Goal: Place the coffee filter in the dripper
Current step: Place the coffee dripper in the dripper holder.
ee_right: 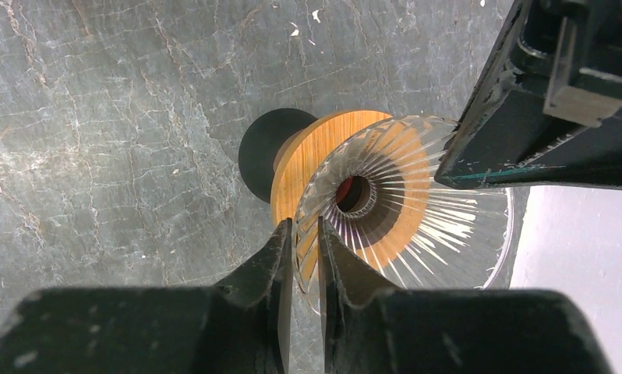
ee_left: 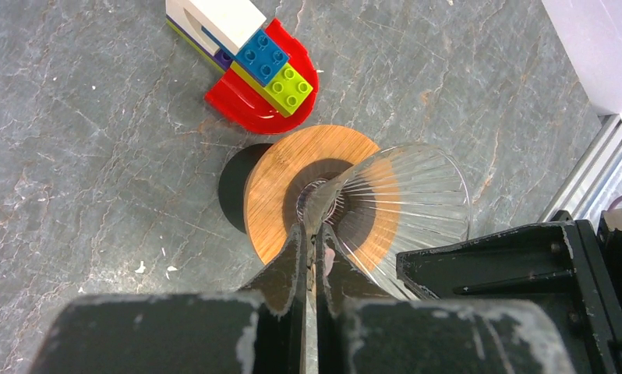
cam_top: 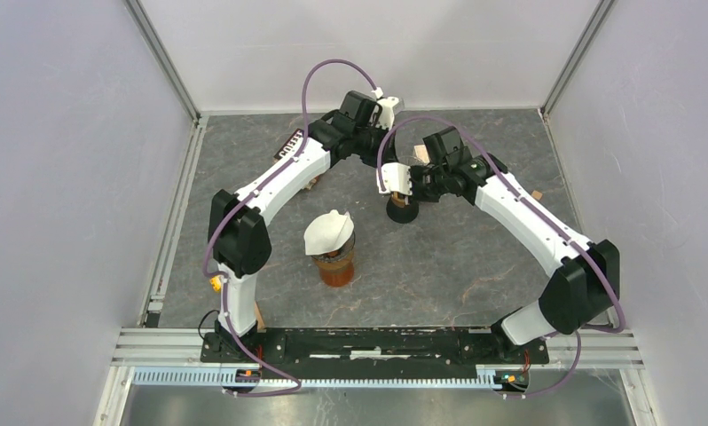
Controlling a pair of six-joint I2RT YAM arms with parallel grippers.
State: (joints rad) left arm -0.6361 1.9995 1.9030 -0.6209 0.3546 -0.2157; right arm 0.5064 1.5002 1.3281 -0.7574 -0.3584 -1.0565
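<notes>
The dripper (ee_left: 405, 199) is a ribbed clear glass cone with a round wooden collar (ee_left: 280, 183) and a black base. It stands upright at the back middle of the table, between both arms. My left gripper (ee_left: 314, 238) is shut on the cone's rim from one side. My right gripper (ee_right: 301, 238) is shut on the opposite part of the rim, glass wall between its fingers. The coffee filter (cam_top: 328, 232), white and folded, rests on top of an amber jar (cam_top: 335, 268) at the table's middle, away from both grippers.
A stack of toy bricks on a red piece (ee_left: 263, 74) lies just beyond the dripper. A brown box lettered COFFEE (cam_top: 289, 143) sits under the left arm. White walls and metal rails enclose the grey stone-patterned table (cam_top: 475, 257).
</notes>
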